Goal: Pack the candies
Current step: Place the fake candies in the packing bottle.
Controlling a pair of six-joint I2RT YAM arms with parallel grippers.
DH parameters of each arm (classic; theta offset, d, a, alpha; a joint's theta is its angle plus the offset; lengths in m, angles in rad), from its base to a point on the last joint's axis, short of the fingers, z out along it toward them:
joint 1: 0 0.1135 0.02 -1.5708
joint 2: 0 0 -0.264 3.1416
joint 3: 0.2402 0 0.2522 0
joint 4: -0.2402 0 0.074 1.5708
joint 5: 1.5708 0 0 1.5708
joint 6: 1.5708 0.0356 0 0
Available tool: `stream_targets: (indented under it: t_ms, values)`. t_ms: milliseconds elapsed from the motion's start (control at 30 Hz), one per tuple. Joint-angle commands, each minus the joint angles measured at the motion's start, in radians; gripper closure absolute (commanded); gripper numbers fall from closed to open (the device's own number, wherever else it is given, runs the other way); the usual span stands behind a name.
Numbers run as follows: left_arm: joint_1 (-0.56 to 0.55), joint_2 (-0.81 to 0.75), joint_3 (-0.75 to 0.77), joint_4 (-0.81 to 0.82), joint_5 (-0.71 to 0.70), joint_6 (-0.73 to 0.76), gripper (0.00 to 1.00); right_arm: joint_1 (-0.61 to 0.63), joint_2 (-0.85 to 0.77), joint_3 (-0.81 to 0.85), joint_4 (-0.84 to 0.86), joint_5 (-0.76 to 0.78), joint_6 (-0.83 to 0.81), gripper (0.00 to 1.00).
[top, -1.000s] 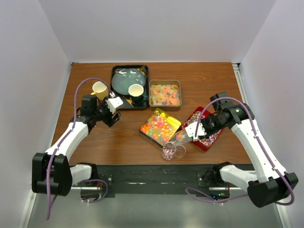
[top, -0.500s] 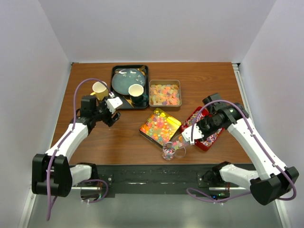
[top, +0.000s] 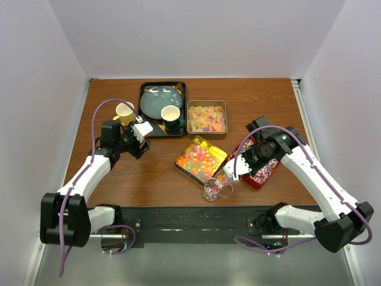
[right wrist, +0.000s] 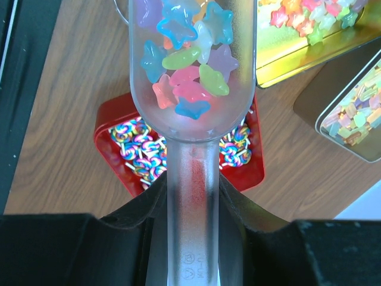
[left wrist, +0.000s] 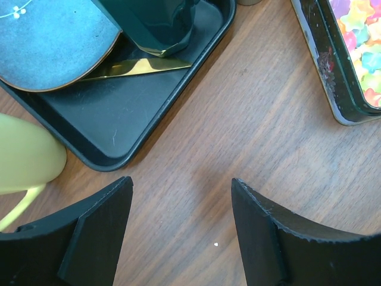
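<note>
My right gripper (top: 238, 168) is shut on the handle of a clear plastic scoop (right wrist: 193, 77), which carries several star-shaped candies in blue, pink, green and purple. In the top view the scoop's mouth (top: 224, 174) hangs just above a small glass jar (top: 214, 190) with candies in it. Behind the scoop lies a gold tin of bright candies (top: 200, 157); under my right wrist is a red tin of striped swirl sweets (right wrist: 128, 152). A tin of pastel cubes (top: 206, 117) stands farther back. My left gripper (left wrist: 181, 202) is open and empty over bare wood.
A black tray (left wrist: 137, 113) at the back left holds a blue plate (left wrist: 47, 42), a dark green cup (left wrist: 156, 24) and a gold spoon (left wrist: 140, 67). A yellow cup (top: 125, 112) stands at the tray's left. The gold tin's edge (left wrist: 333, 77) shows at the left wrist view's right.
My right arm has kept the loaded scoop above the glass jar, turning it a little. The left arm has not moved.
</note>
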Motion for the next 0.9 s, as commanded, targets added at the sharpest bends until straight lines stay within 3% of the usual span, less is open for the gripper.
stream_targets:
  t_ms: [0,867]
  values:
    - [0.010,-0.022,-0.011,0.059,0.030,-0.025,0.28,0.030,0.012,0.049,-0.215,0.073,0.021,1.00]
    - [0.010,0.027,0.025,0.110,0.116,-0.103,0.29,0.288,0.046,0.099,-0.240,0.340,0.132,1.00]
